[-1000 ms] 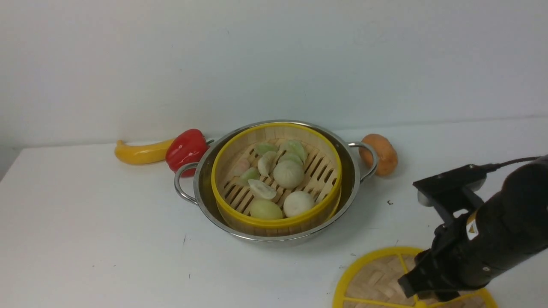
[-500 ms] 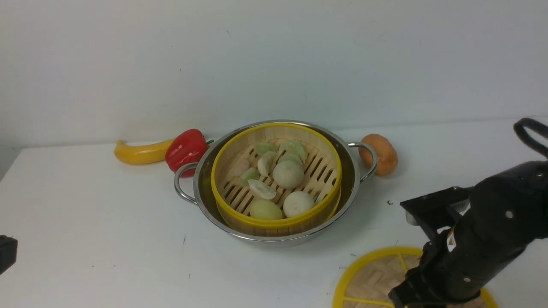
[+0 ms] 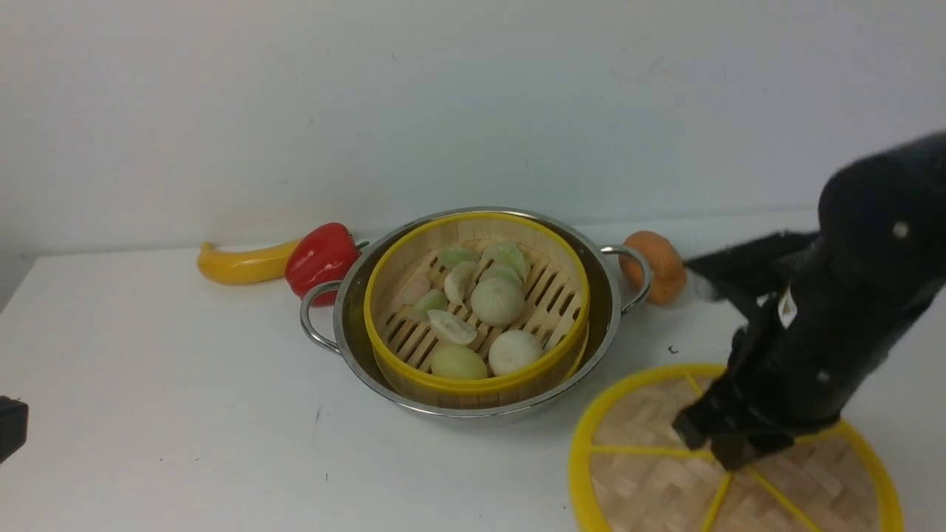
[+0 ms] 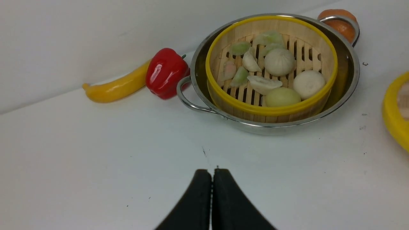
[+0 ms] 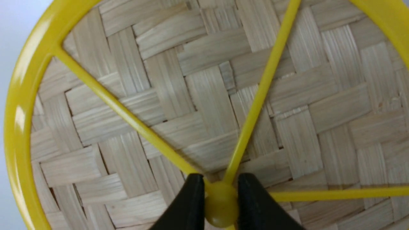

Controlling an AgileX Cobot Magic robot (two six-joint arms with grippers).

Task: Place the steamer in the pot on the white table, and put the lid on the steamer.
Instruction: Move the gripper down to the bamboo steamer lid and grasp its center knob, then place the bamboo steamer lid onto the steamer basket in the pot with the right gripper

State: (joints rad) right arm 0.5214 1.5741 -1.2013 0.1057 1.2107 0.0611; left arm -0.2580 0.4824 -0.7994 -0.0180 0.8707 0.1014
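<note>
The steamer (image 3: 473,380), a yellow-rimmed bamboo basket holding pale buns and dumplings, sits inside the steel pot (image 3: 346,318) at the middle of the white table (image 3: 148,384). To the front right, the woven lid (image 3: 643,473) with its yellow spokes is tilted toward the camera. My right gripper (image 3: 720,447) is shut on the lid's yellow centre knob; the right wrist view shows both black fingers (image 5: 252,198) pinching that knob, with the lid (image 5: 204,95) filling the picture. My left gripper (image 4: 212,179) is shut and empty, high over the table in front of the pot (image 4: 346,95).
Left of the pot, against the back wall, lie a yellow squash (image 3: 244,264) and a red pepper (image 3: 321,258). An orange potato (image 3: 658,266) rests by the pot's right handle. A black part of my left arm (image 3: 11,428) shows at the left edge.
My right gripper has closed on the lid's centre knob. The arm has risen, and the lid now shows higher and more fully in the front view. The steamer and pot are unmoved.
</note>
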